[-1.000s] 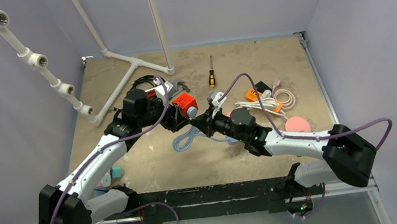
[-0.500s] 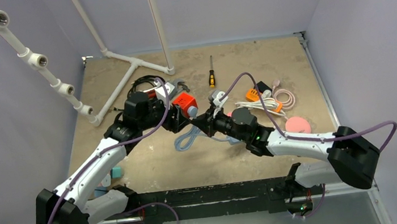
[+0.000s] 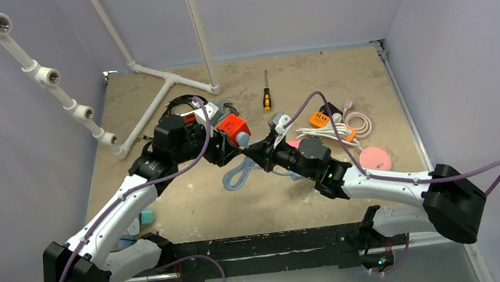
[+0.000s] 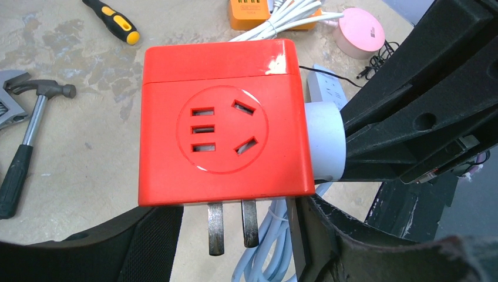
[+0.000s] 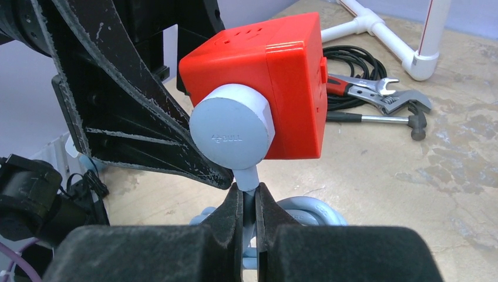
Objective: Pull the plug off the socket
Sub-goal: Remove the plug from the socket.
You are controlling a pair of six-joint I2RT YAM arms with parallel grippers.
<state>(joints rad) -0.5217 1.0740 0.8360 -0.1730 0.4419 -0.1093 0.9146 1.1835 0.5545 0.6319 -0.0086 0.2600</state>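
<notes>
A red cube socket hangs above the table, with my left gripper shut on it from below and its metal prongs pointing down between the fingers. A round grey plug sits seated in the side face of the socket. Just under the plug, my right gripper is shut on its thin grey cable stem. The cable's light blue coil lies on the table below. From above, the socket and the plug sit between my left gripper and my right gripper.
A screwdriver lies at the back, with a hammer and a wrench left of the socket. An orange power strip with white cords and a pink disc lie to the right. A white pipe frame crosses the back left.
Both grippers, with the socket and plug, have risen slightly. The right arm's elbow has swung right. The plug stays seated in the socket.
</notes>
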